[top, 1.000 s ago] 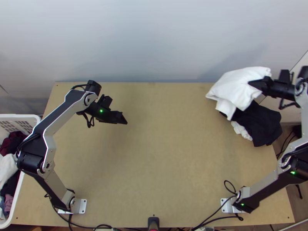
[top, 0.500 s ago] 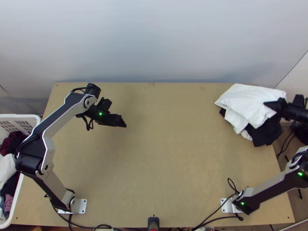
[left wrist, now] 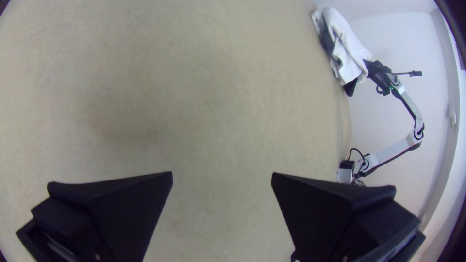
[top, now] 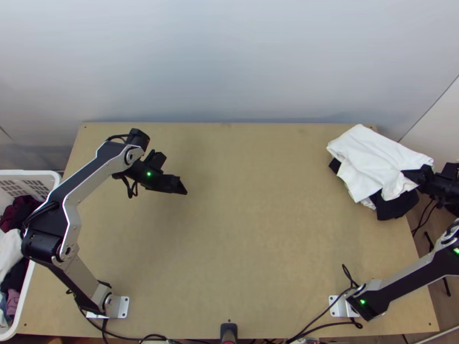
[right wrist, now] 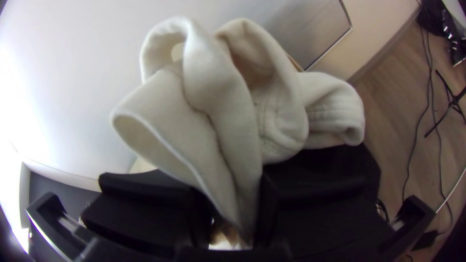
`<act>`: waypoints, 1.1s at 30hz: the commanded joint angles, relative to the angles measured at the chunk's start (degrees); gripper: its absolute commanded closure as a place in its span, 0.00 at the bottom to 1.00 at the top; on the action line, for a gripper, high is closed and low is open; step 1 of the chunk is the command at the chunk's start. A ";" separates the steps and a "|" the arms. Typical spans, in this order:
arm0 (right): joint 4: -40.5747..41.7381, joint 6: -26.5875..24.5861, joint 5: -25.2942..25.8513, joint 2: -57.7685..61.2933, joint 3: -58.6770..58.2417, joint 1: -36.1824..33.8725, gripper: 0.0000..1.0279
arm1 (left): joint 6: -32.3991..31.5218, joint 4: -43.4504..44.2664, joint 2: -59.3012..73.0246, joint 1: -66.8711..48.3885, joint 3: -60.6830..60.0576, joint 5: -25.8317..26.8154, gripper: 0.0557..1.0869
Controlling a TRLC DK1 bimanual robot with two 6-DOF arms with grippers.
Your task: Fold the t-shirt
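Your white t-shirt (top: pixel 373 157) has shifted toward four o'clock, over the dark cloth (top: pixel 396 206) at the worktop's (top: pixel 246 241) two o'clock, one part bunched in the right pincer's (top: pixel 408 174) grip; you're probably stacking it, with release next. Toward ten o'clock, your left pincer (top: pixel 182 187) hangs spread, empty.

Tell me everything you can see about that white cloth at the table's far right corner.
The soft-looking white cloth shows stitched seams and rounded folds. It lies in rumpled layers over black fabric, at the far right corner of the light wooden table, partly past the edge. The right arm's black gripper pinches a bunched part.
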 commanded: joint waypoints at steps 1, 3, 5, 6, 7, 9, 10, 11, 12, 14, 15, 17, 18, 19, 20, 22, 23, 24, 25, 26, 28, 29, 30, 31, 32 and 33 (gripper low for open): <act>-0.03 -0.65 0.86 3.40 0.34 -1.21 0.74 | 0.17 0.02 -0.34 0.13 -0.97 0.17 0.04; -0.03 -0.47 0.86 3.58 0.51 -1.30 0.61 | 0.17 0.02 -0.34 0.22 -0.97 0.17 0.04; -0.47 -0.38 1.12 3.58 1.04 -1.38 0.45 | 0.17 0.02 -0.34 0.22 -0.97 0.17 0.04; -1.26 -0.38 1.82 3.58 1.48 -1.38 0.36 | 0.17 0.02 -0.34 0.22 -0.88 0.17 0.04; -2.14 -0.73 2.17 3.49 1.83 -1.30 0.29 | 0.17 0.02 -0.34 0.22 -0.88 0.17 0.04; -4.07 -1.88 2.44 2.61 2.45 -1.30 0.15 | 0.17 0.02 -0.34 0.22 -0.88 0.26 0.04; -4.86 -2.32 2.53 2.17 2.53 -1.30 0.12 | 0.17 0.02 -0.34 0.22 -0.88 0.17 0.04; -5.83 -3.11 2.61 1.47 2.62 -1.30 0.09 | 0.17 0.02 -0.34 0.22 -0.88 0.26 0.04; -6.80 -3.99 2.97 0.94 2.62 -1.30 0.05 | 0.17 0.02 -0.34 0.22 -0.88 0.26 0.04; -9.00 -6.10 3.76 -0.55 2.53 -1.30 0.04 | 0.17 0.02 -0.34 0.13 -0.88 0.26 0.04; -9.35 -6.18 4.37 -1.43 2.18 -1.47 0.04 | 0.17 0.02 -0.34 0.13 -0.79 0.26 0.04; -9.52 -6.36 6.04 -3.01 1.74 -2.18 0.04 | 0.17 0.02 -0.34 0.04 -0.79 0.26 0.04; -9.52 -6.71 6.66 -3.63 1.57 -2.79 0.04 | 0.17 0.02 -0.34 -0.04 -0.79 0.26 0.04; -9.70 -6.97 6.74 -3.98 1.66 -3.32 0.04 | 0.09 0.02 -0.52 -0.04 -0.71 0.26 0.04; -10.05 -7.59 6.74 -4.24 1.83 -4.11 0.04 | 0.00 0.02 -0.69 -0.13 -0.79 0.26 0.04; -10.75 -8.73 7.27 -4.68 2.36 -5.43 0.04 | 0.00 0.02 -0.87 -0.22 -0.79 0.26 0.04; -11.19 -9.35 7.80 -4.95 2.53 -5.95 0.04 | -0.09 0.02 -0.96 -0.31 -0.88 0.26 0.04; -11.90 -10.23 8.24 -5.03 2.71 -6.31 0.04 | -0.09 0.02 -1.05 -0.31 -0.97 0.26 0.04; -12.69 -11.11 8.59 -5.30 2.89 -6.83 0.04 | -0.18 0.02 -1.13 -0.40 -0.97 0.26 0.04; -13.48 -11.98 8.94 -5.56 2.89 -7.19 0.04 | -0.18 0.02 -1.22 -0.40 -1.15 0.26 0.04; -15.50 -13.04 9.21 -6.70 2.71 -7.62 0.04 | -0.26 0.02 -1.57 -0.48 -1.32 0.26 0.04; -16.73 -13.92 9.21 -7.67 2.62 -7.62 0.04 | -0.26 0.02 -1.75 -0.48 -1.41 0.26 0.04; -17.70 -14.27 9.21 -8.73 2.45 -7.62 0.04 | -0.35 0.11 -1.84 -0.57 -1.50 0.26 0.04; -18.22 -14.80 9.29 -10.13 2.01 -7.54 0.04 | -0.44 0.11 -2.19 -0.57 -1.67 0.26 0.04; -18.58 -14.97 9.29 -11.80 1.48 -7.36 0.04 | -0.53 0.29 -2.45 -0.57 -1.85 0.26 0.04; -18.58 -15.15 9.47 -13.65 0.86 -7.10 0.04 | -0.62 0.46 -2.80 -0.57 -2.03 0.17 0.04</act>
